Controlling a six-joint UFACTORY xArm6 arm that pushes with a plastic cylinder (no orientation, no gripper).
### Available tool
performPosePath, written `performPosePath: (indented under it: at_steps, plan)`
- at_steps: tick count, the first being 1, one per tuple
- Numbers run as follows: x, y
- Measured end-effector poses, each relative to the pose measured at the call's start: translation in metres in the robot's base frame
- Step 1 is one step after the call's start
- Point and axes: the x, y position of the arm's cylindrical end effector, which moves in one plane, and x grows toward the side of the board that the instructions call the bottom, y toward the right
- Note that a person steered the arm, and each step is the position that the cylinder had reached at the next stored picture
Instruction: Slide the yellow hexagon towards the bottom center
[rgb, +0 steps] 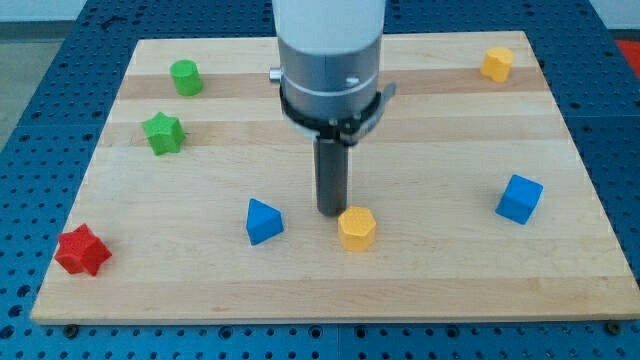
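Wooden bench (420, 290) sitting on blue grid. My tip (331, 211) touching yellow hexagon (357, 228) off-centre, upper left; hexagon risking slipping rightward. No gripper fitted.

Single cam, high front, whole board (420, 290)

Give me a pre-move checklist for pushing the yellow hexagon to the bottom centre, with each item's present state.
1. My tip sits just above and left of the yellow hexagonal block: ok.
2. Tip actually touching the hexagon: cannot tell.
3. Wooden board between the hexagon and the bottom edge has no blocks: ok.
4. Blue triangular block lies to the view's left, off the push line: ok.
5. Blue cube is far to the right: ok.
6. Hexagon already near bottom centre: ok, short push down.
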Motion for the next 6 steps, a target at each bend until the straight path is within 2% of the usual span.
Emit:
performPosePath:
  at_steps: [1,2,3,4,5,6]
  plan:
    - [-0.017,0.015]
    - [0.009,0.039]
    - [0.016,0.031]
    - [0.041,0.032]
    - [0.041,0.03]
    - [0.012,0.027]
